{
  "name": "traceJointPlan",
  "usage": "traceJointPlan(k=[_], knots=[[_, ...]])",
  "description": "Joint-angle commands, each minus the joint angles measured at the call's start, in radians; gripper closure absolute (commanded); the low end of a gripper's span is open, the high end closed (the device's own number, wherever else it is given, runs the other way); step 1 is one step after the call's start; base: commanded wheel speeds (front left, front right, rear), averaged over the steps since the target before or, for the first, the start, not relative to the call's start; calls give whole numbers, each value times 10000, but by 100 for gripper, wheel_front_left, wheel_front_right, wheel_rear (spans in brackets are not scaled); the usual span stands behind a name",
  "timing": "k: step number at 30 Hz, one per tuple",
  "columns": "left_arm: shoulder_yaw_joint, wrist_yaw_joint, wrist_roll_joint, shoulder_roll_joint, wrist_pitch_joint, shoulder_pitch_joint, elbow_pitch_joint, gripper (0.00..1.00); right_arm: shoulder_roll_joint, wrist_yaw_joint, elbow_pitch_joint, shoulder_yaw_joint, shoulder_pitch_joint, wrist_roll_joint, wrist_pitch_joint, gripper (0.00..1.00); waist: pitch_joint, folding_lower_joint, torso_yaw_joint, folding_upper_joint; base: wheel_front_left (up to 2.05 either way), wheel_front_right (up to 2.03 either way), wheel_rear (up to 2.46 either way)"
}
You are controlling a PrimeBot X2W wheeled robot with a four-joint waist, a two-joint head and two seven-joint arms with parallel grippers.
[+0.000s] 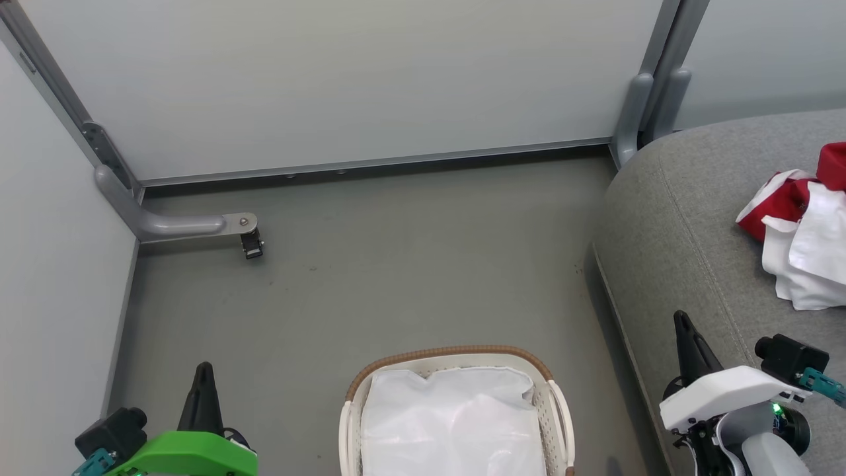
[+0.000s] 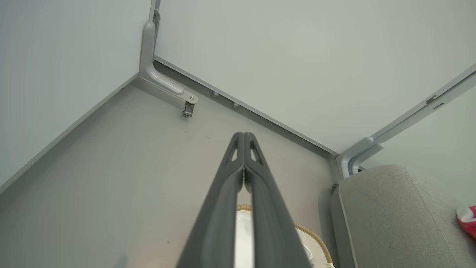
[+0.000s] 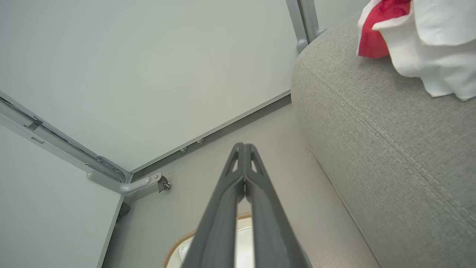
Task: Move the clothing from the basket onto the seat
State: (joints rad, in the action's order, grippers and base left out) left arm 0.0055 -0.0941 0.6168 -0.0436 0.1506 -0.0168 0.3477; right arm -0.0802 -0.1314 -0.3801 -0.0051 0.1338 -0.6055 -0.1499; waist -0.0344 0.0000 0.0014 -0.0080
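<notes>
1. Clothing point(image 1: 803, 225), red and white, lies heaped on the grey seat point(image 1: 667, 251) at right.
2. White basket point(image 1: 449, 352) stands on the floor near the seat, with just its glossy liner point(image 1: 449, 423) visible inside.
3. Left gripper point(image 1: 203, 377) and right gripper point(image 1: 685, 334) hover with fingers pressed together, holding nothing.
4. Transfer looks finished; next, I judge, only a check beneath the liner.

Lab booth (partition panels point(image 1: 330, 79), seat point(image 1: 674, 231))

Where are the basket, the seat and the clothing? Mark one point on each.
basket point(image 1: 449, 351): head view, far brown woven rim.
seat point(image 1: 644, 218): head view, bare grey fabric near its rounded edge.
clothing point(image 1: 819, 238): head view, on the white garment.
</notes>
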Motion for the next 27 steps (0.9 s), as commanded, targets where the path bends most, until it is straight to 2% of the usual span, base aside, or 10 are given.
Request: traceJointPlan(k=[1, 27], knots=[[95, -50, 384, -41, -79, -333, -200, 100, -56, 3, 211, -84, 70, -419, 78, 100, 5, 0, 0, 16, 0, 0, 0], [470, -177, 3867, -61, -1019, -607, -502, 100, 73, 6, 631, -459, -41, -3937, 1014, 100, 93, 0, -4, 33, 0, 0, 0]])
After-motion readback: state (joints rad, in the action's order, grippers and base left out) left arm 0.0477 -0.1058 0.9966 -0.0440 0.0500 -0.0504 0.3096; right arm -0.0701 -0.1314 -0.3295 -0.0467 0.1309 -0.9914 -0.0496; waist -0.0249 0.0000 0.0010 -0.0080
